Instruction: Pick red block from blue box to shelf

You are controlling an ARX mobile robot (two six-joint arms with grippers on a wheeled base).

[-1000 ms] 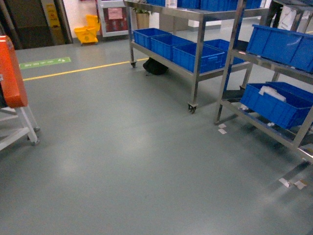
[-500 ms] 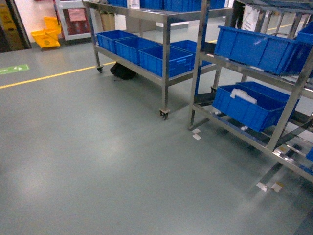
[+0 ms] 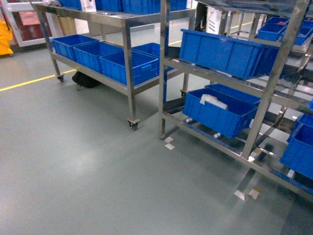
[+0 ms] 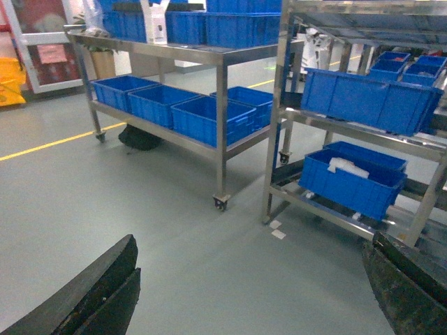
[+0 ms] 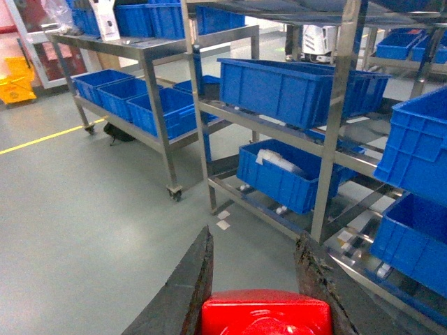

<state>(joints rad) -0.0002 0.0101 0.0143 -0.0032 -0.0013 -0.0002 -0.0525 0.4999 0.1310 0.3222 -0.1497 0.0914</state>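
Red block (image 5: 265, 315) sits clamped between your right gripper's (image 5: 255, 293) two dark fingers (image 5: 185, 293), low in the right wrist view, so the pick from the blue box looks done and the carry is under way. Your left gripper (image 4: 244, 293) is spread wide with nothing between its fingers (image 4: 91, 293); only floor shows in the gap.

What has changed over the last second is the head camera's outlook: the racks have slid leftward and grown larger, the orange-red equipment at the left edge and the green floor marking have dropped out of view, and the yellow floor line (image 3: 29, 81) is now only a short stretch at the far left. I read that as the base turning and rolling toward the shelf (image 3: 274, 88) on the right. That steel shelf now fills the right half of the head view, with one long blue bin (image 3: 225, 53) on its middle rail and a lower blue bin (image 3: 217, 115) holding something white. The wheeled rack (image 3: 128, 68) with several bins stands just left of it.

For the task, this means you are closing on the drop-off but neither arm reaches over a rail yet; placing the block remains.

No writing is readable: the white item on top of the wheeled rack and the red poster at far left are too blurred.
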